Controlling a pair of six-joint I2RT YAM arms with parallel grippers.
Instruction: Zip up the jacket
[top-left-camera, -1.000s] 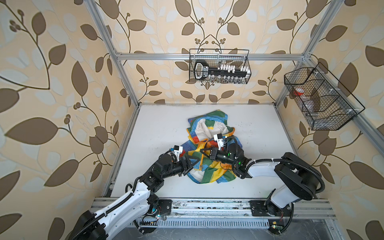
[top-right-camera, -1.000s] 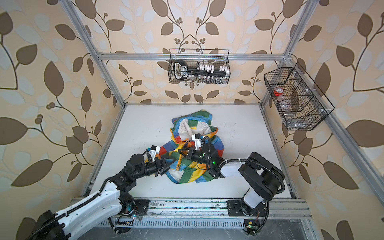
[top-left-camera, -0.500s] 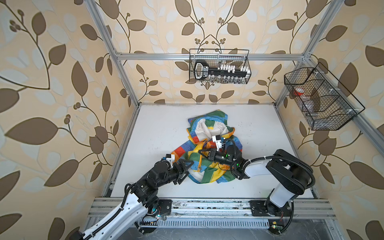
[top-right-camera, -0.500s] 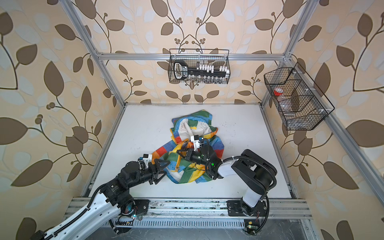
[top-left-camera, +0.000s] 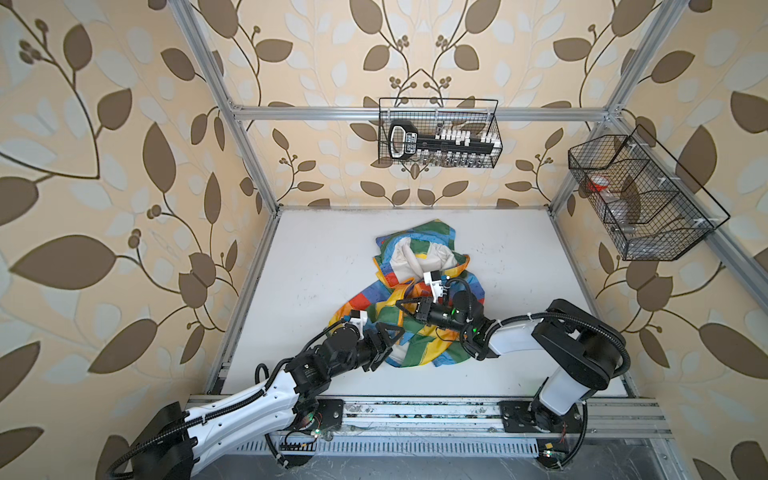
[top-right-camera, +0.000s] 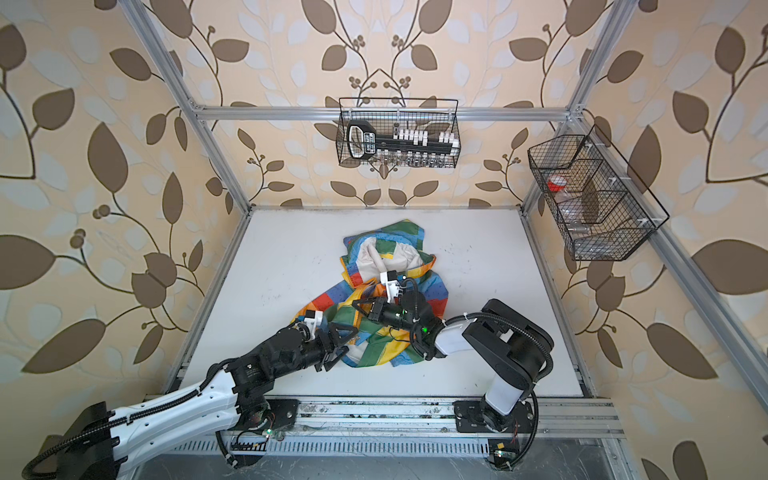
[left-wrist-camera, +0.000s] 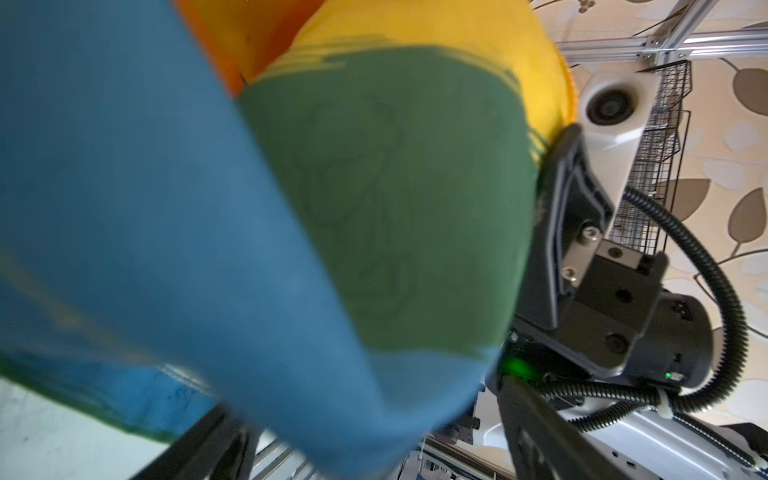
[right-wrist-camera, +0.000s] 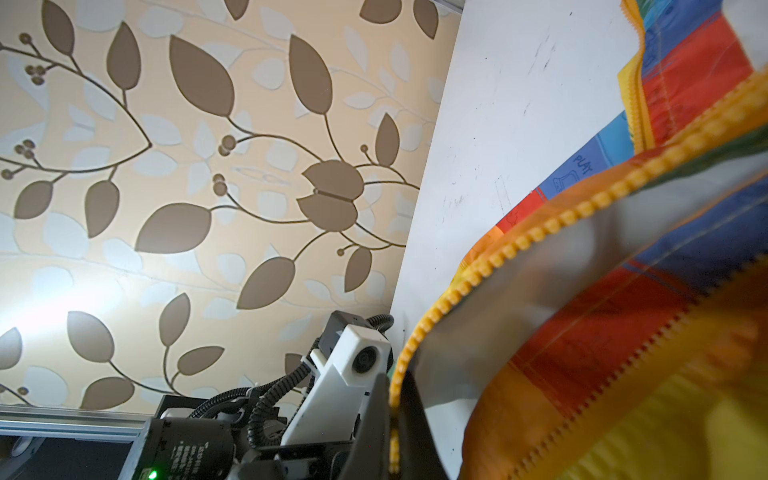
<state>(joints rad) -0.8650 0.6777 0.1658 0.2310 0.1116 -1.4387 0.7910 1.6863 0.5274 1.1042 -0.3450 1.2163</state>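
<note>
Right wrist view alone shows right pincer (right-wrist-camera: 392, 388) clamped on zipper (right-wrist-camera: 519, 241) of jacket (top-left-camera: 424, 349); left pincer (top-left-camera: 384, 347), outstretched low, gapes beside hem.

Blurred jacket (left-wrist-camera: 174, 216), cut-off grippers.
In the left wrist view, out-of-focus fabric is showing between the fingers (left-wrist-camera: 528, 424) of the left gripper (top-left-camera: 391, 344); in the right wrist view, the frame edge is cutting off the right gripper (right-wrist-camera: 392, 399).

jacket (right-wrist-camera: 615, 316), blue block (right-wrist-camera: 582, 174): "PLAY"
black tool (top-left-camera: 405, 143) in wire basket (top-left-camera: 496, 124): white label, too small to read
</note>
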